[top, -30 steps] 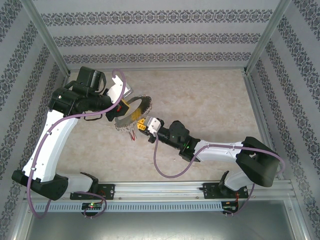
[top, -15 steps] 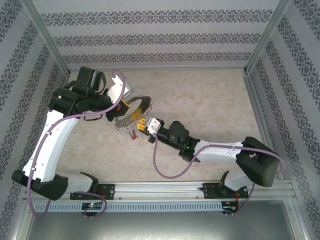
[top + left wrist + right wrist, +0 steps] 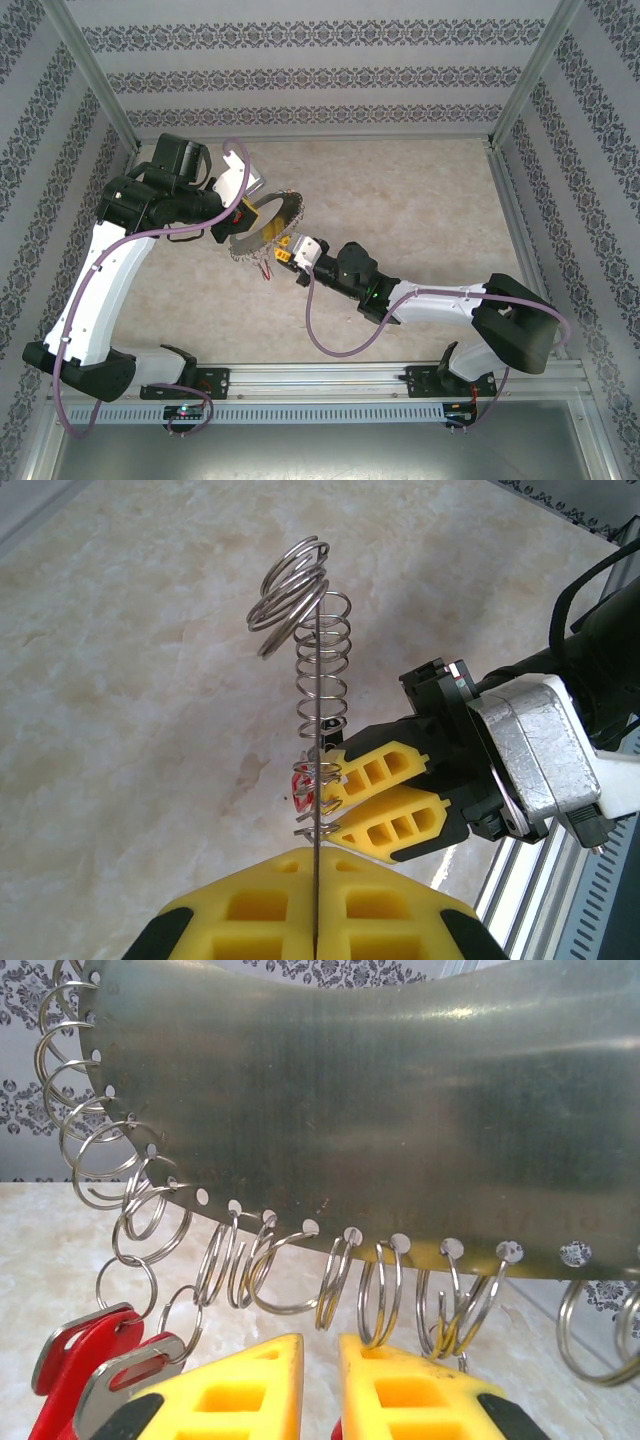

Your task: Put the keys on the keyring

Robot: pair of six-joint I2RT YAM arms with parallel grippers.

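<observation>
The keyring [image 3: 266,225] is a grey metal disc with wire loops along its rim. My left gripper [image 3: 243,212] is shut on it, holding it above the table. It stands edge-on between the left fingers [image 3: 240,920]. My right gripper [image 3: 320,1360] sits just under the keyring's [image 3: 380,1110] lower rim. Its jaws are open by a narrow gap, with table showing through. One loop [image 3: 380,1300] touches the right fingertip. A red sliver shows deep in the gap. Two red-tagged keys [image 3: 90,1370] hang from loops at the lower left. The black-headed key is hidden.
The beige marbled table [image 3: 420,200] stretches to the right and behind both arms. Patterned walls and metal frame posts [image 3: 515,90] close it in. A metal rail [image 3: 330,385] runs along the near edge by the arm bases.
</observation>
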